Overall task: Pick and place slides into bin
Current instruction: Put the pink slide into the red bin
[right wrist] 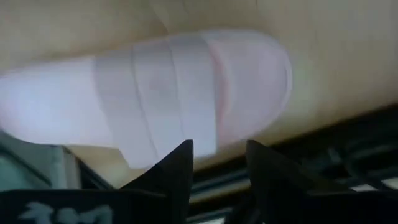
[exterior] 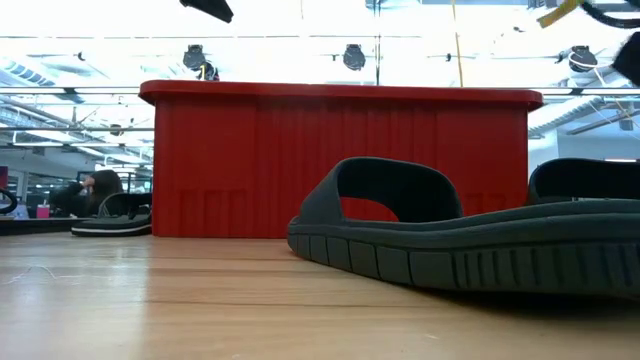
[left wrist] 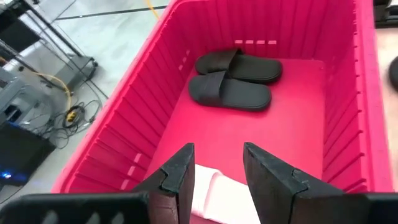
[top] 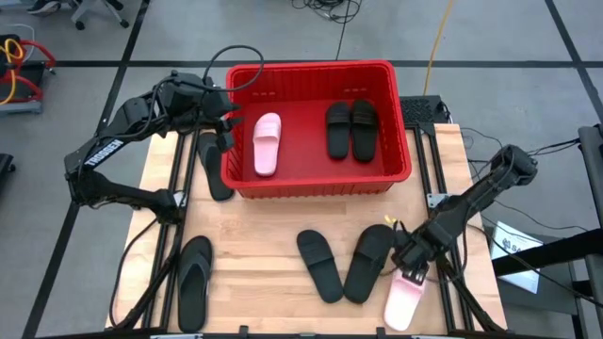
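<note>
the right gripper [top: 412, 273] hangs low over the pale pink slide sandal [top: 401, 303] at the near right corner of the light wooden table [top: 264, 245]. in the right wrist view its two dark fingers [right wrist: 176, 167] stand apart with a gap between them, and nothing is between them. the sandal's wide strap [right wrist: 155, 93] lies just past the tips. all of this sandal lies on the table, close to the front edge.

the left gripper [left wrist: 217, 180] waits over the left end of the big red plastic bin [top: 396, 174], fingers also apart and holding nothing. inside the bin lie another pale pink slide [top: 267, 143] and a pair of black slides [top: 350, 128].

still on the table are two dark slides [top: 341, 264] side by side in the middle, a black flip-flop [top: 195, 281] near the left front, and another black sandal [top: 213, 168] just beside the bin's left wall.

the step now looks like grabbing the pink sandal. to do it well, the fingers should go down on both sides of the strap or the sole edge, then squeeze gently. the sandal lies near the edge, so a push could tip it to the floor. lift it straight up before going to the bin.
</note>
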`<action>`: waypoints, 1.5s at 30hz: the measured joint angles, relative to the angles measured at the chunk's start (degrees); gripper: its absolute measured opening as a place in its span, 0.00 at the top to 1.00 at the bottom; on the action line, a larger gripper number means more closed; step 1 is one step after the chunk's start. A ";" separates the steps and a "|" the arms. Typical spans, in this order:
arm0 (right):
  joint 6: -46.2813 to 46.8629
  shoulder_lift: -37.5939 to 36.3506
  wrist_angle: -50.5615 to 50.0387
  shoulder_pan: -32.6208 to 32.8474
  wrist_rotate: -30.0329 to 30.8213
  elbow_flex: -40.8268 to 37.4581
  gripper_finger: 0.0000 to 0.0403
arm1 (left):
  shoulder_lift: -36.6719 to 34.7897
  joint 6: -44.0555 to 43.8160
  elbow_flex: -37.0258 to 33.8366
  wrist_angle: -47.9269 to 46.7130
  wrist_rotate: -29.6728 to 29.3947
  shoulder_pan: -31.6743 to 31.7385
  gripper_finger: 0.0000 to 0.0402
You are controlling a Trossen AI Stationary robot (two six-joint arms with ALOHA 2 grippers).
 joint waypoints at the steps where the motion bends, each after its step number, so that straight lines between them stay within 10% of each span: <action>1: -0.09 -1.70 1.08 -1.07 0.01 -1.08 0.66 | 0.00 0.00 0.00 0.00 1.01 0.00 0.67; 18: 13.05 -27.22 33.90 -8.51 -4.97 -26.86 0.65 | 0.00 -0.22 0.00 0.00 5.69 0.00 0.67; 45: 11.82 -28.89 40.37 -8.38 -6.22 -32.46 0.67 | 0.00 0.14 0.00 -0.15 5.69 0.00 0.67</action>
